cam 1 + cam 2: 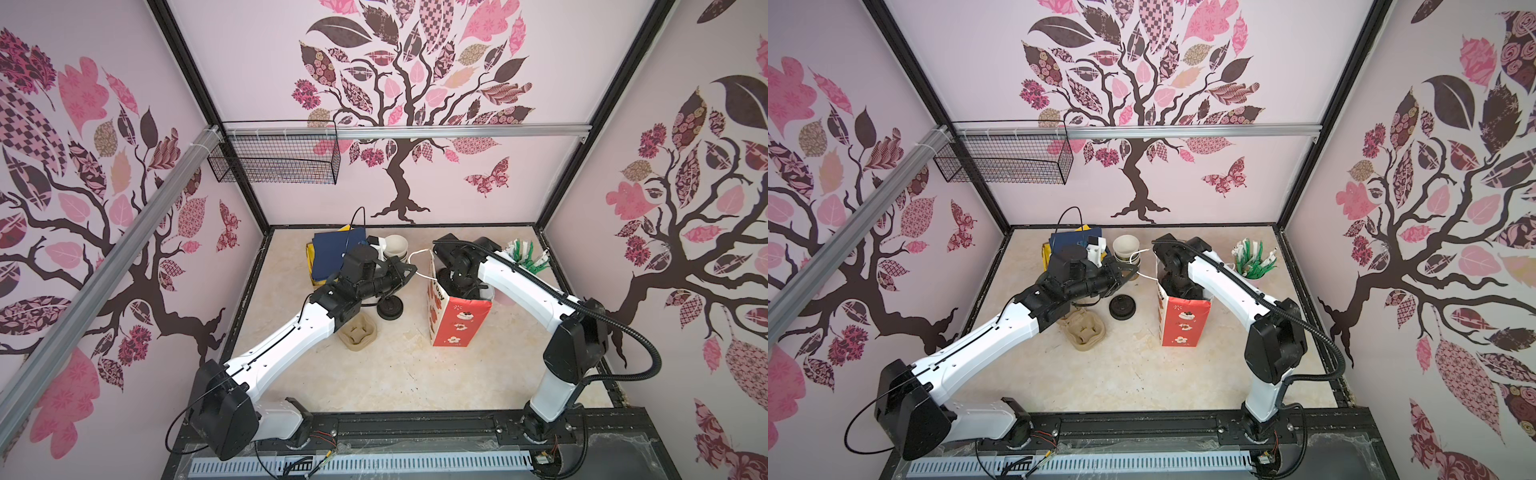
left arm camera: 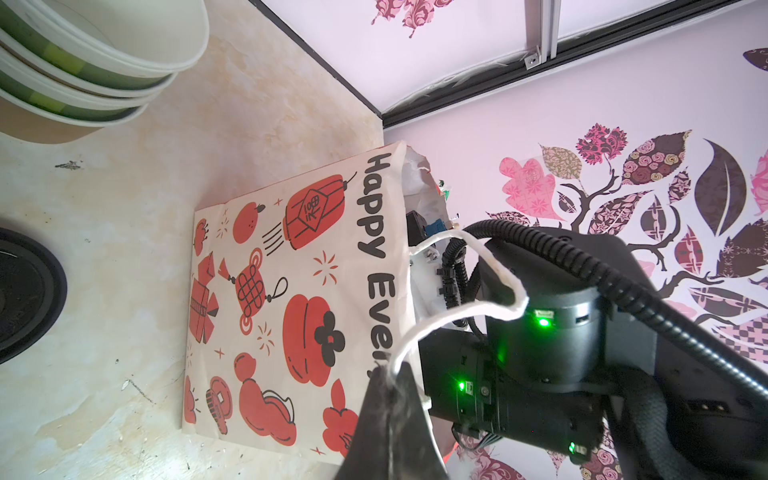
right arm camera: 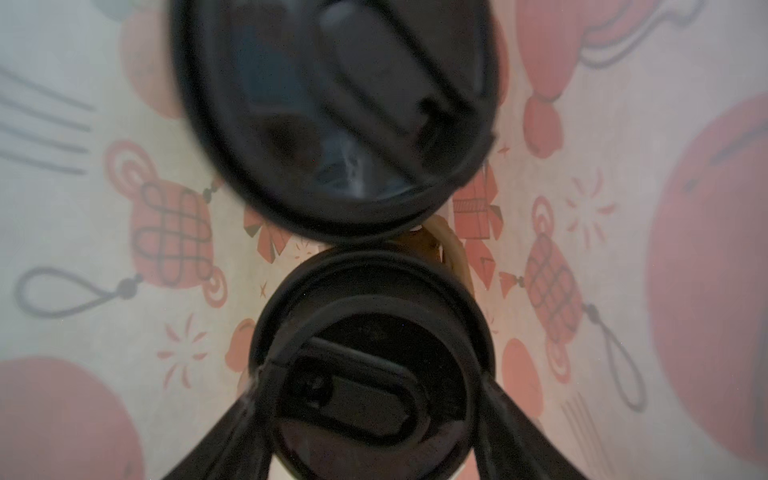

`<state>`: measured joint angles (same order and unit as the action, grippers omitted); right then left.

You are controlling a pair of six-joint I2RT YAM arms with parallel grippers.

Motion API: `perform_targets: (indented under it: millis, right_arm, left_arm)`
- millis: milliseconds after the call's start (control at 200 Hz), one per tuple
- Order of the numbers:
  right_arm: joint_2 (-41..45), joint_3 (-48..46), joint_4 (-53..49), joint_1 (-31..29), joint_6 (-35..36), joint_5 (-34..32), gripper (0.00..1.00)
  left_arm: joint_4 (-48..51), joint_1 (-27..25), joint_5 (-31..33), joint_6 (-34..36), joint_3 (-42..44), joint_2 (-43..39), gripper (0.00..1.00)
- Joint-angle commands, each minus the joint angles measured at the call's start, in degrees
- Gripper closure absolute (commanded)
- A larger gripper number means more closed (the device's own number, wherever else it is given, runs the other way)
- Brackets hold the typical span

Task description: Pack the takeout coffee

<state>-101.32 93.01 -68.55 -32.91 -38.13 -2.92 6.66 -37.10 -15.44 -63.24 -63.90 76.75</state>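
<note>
Two coffees: both lidded cups are inside the paper bag [image 1: 459, 322]. The right wrist view shows only their black sip lids, the far lid [image 3: 332, 116] and the near lid [image 3: 365, 332], edge to edge. The cup bodies are hidden.
Bag: it stands upright on the counter [image 1: 395, 374], a little toward the right edge from the middle, with its mouth open.
Right end effector [image 3: 370, 386]: it is deep in the bag with its fingers against both sides of the near lid, so it appears to hold that cup.
Left end effector [image 2: 384, 376]: it is pinched closed on the bag's white cord handle [image 2: 478, 249], drawing the mouth open.
Done: packing looks nearly complete, with both cups in.
Left: let go of the near cup, lift the right arm out, and free the handle.
Outside the bag: a loose black lid [image 1: 389, 309] and a pulp cup carrier [image 1: 357, 332] lie between the bag and the counter's left edge.
</note>
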Motion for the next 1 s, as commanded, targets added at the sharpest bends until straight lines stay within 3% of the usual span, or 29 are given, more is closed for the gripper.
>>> perform_targets:
  millis: [0, 990]
  right_arm:
    - [-2.4, -0.6, -0.4, 0.5, -1.6, -0.8, 0.41]
    - [-6.0, -9.9, 5.3, 0.6, 1.2, -2.4, 0.44]
  left_arm:
    - [0.3, 0.3, 0.2, -0.2, 1.6, -0.6, 1.0]
    - [0.0, 0.6, -0.3, -0.6, 2.0, -0.4, 1.0]
